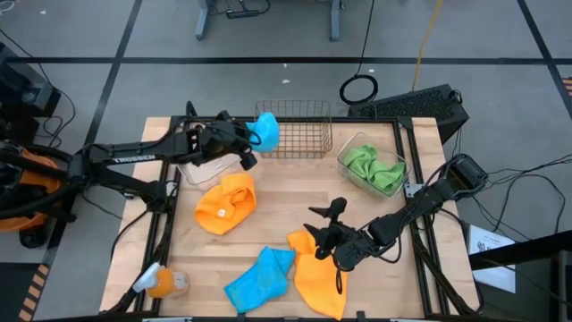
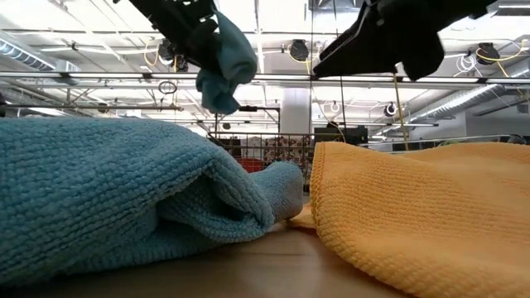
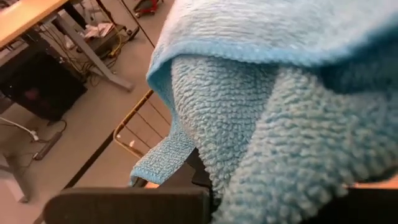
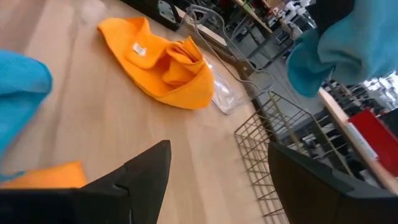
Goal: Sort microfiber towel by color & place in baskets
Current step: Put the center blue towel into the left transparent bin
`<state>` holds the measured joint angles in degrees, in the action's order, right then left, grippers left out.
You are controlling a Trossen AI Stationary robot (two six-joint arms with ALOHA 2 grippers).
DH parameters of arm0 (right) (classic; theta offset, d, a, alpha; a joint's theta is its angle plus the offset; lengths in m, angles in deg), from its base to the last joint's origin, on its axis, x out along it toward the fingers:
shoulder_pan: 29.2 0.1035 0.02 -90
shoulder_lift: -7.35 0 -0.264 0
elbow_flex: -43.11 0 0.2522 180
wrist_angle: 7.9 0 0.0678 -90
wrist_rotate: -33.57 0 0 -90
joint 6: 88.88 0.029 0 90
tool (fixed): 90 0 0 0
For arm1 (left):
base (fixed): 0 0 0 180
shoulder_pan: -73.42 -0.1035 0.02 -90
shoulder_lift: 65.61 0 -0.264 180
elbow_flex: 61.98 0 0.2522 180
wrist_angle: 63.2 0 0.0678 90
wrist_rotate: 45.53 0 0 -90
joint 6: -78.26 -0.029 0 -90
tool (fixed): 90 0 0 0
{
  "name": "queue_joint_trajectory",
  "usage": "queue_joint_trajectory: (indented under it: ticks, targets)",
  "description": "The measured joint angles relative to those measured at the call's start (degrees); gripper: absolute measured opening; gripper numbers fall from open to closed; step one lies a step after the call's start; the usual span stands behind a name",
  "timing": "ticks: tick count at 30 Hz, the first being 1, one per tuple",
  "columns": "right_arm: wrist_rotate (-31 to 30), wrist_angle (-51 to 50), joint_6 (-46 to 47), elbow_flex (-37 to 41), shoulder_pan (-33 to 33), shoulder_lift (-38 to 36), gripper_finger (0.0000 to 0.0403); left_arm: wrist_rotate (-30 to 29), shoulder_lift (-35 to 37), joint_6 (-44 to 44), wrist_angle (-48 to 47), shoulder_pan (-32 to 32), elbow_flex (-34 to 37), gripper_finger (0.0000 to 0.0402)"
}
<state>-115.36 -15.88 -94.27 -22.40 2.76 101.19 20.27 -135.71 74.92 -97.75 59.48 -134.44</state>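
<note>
High view: straight down over my whole worktop [image 1: 277, 201], both arms seen.
Low view: at worktop height, level, very close to a blue towel [image 2: 108, 194] and an orange towel [image 2: 422, 211].
Left wrist: pressed against my held blue towel [image 3: 280, 106].
Right wrist: low across the worktop toward the wire basket [image 4: 273, 146].
Shared: that basket also shows from above.
</note>
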Motion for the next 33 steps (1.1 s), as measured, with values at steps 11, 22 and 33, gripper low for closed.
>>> queue_joint_trajectory:
  ticks: [11,22,33]
  targets:
    - [0.41,-0.88,-4.33,0.0,-2.79,0.0,0.0258,-2.84,-1.56,10.39,-4.72,0.07,0.0,0.0025]
    - [0.85,-0.35,-2.8,0.0,-2.55,0.0,0.0258,-8.76,3.18,25.85,-27.63,0.4,0.02,0.0025]
    - [0.85,-0.37,-2.58,0.0,-2.59,0.02,0.0258,-9.32,3.54,34.59,-37.0,-0.93,3.05,0.0025]
